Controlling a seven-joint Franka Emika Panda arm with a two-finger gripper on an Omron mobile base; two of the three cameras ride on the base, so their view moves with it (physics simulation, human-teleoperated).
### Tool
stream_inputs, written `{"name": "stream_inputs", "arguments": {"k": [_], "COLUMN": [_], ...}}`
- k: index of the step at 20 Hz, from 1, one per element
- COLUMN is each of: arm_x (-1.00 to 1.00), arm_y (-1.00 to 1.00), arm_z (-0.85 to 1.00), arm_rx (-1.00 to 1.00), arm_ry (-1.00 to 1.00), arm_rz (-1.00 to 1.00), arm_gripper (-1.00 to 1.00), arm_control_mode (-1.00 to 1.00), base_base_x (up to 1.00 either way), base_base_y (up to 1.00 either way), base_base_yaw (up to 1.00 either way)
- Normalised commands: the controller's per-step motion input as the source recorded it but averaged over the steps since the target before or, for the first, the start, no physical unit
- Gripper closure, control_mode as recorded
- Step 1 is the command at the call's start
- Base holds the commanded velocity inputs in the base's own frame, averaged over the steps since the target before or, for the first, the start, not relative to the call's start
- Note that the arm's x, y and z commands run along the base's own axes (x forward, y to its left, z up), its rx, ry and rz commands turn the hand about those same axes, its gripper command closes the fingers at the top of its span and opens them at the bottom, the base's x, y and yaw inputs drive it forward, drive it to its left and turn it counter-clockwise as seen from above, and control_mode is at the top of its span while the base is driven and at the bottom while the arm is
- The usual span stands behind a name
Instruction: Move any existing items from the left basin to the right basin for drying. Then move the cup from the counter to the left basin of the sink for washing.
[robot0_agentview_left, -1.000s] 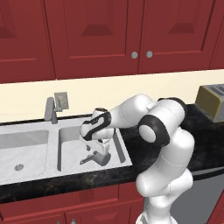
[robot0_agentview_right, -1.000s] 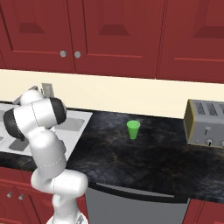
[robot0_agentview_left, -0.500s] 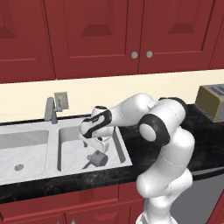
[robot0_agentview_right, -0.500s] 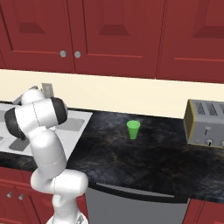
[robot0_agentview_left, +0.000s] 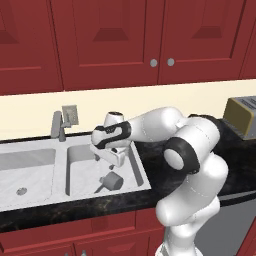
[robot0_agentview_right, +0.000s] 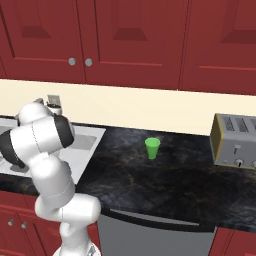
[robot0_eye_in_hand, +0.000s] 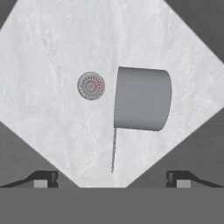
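Red cabinets over a black table (robot0_agentview_right: 165, 175); pot (robot0_agentview_left: 112, 181) lies tipped in the right basin (robot0_agentview_left: 80, 170).
Jaws (robot0_eye_in_hand: 112, 179) hang wide open and empty above it. Cup (robot0_agentview_right: 152, 148) stands on the table, well apart from the sink (robot0_agentview_left: 30, 172); it looks light, stiff, slick-walled, best pinched across its rim.

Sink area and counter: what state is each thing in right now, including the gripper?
Pot: lying on its side in the right basin, free of the gripper.
Gripper: open, above the pot.
Left basin: nothing in it.
Green cup: upright on the counter.
Cabinet doors: closed.
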Motion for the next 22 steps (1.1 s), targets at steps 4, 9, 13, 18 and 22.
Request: {"name": "stream_inputs", "arguments": {"k": [4,9,13,18,22], "arm_x": [0.0,0.0,0.0,0.0,0.0], "arm_y": [-0.14,-0.29,-0.33,-0.36,-0.43], "arm_z": [0.35,0.17,0.01,0.0,0.1], "arm_rx": [0.0,0.0,-0.02,0.0,0.0], "arm_ry": [0.0,0.0,0.0,0.0,0.0], "arm_rz": [0.0,0.0,0.0,0.0,0.0], "arm_gripper": [-1.0,-1.0,-1.0,-1.0,-1.0], "arm_control_mode": [-1.0,-1.0,-1.0,-1.0,-1.0], "base_base_x": [0.0,0.0,0.0,0.0,0.0], "base_base_y": [0.0,0.0,0.0,0.0,0.0], "base_base_yaw": [0.0,0.0,0.0,0.0,0.0]}}
